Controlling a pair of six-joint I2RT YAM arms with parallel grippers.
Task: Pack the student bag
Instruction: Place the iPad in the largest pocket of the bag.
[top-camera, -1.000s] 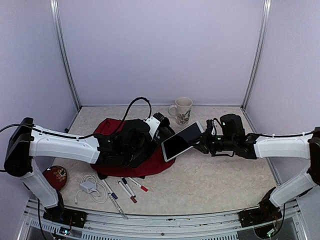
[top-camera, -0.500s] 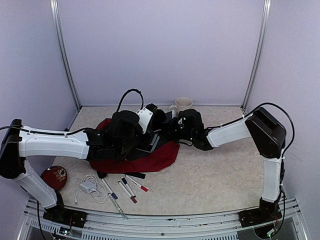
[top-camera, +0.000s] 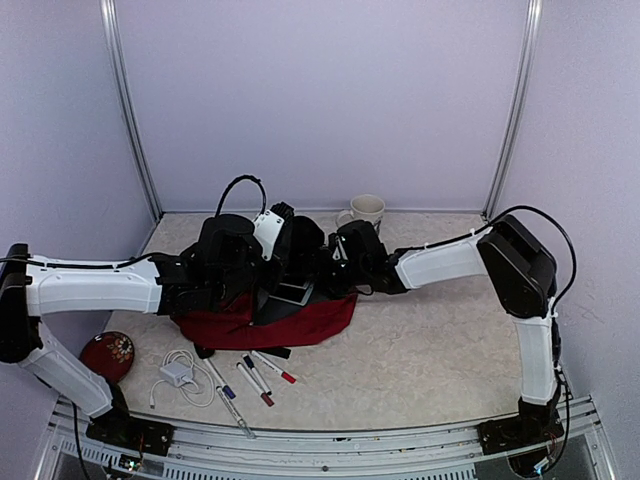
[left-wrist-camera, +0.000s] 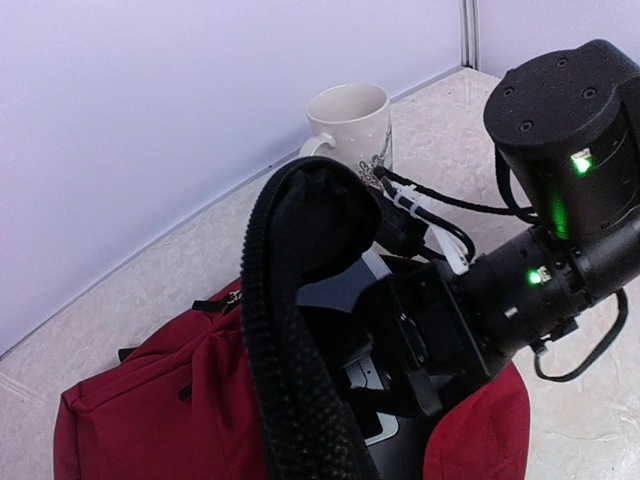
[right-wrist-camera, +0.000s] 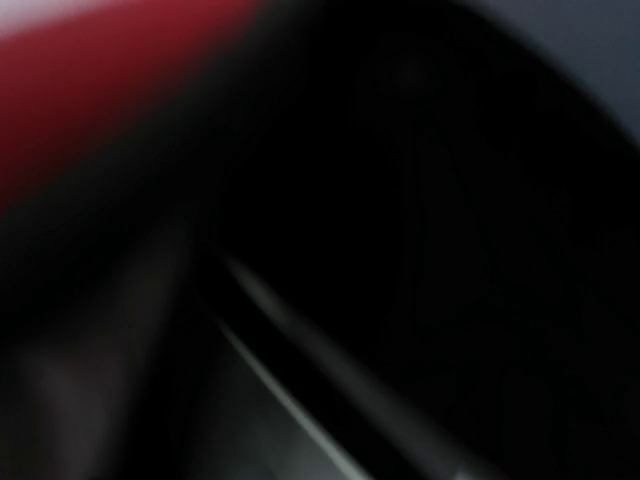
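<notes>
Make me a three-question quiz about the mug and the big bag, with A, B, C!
1. Where is the mug? A behind the bag; B in front of the bag; C inside the bag.
2. What colour is the bag outside? A blue; B green; C dark red.
3. How is the bag? A zipped shut; B open; C folded flat.
Answers: 1 A, it stands beyond the bag in the top view; 2 C, its fabric is dark red; 3 B, its mouth gapes, dark lining showing.

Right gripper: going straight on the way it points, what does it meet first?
Probably the tablet lying in the open student bag, or its dark lining. The right gripper is at the mouth, and depth is unclear.
</notes>
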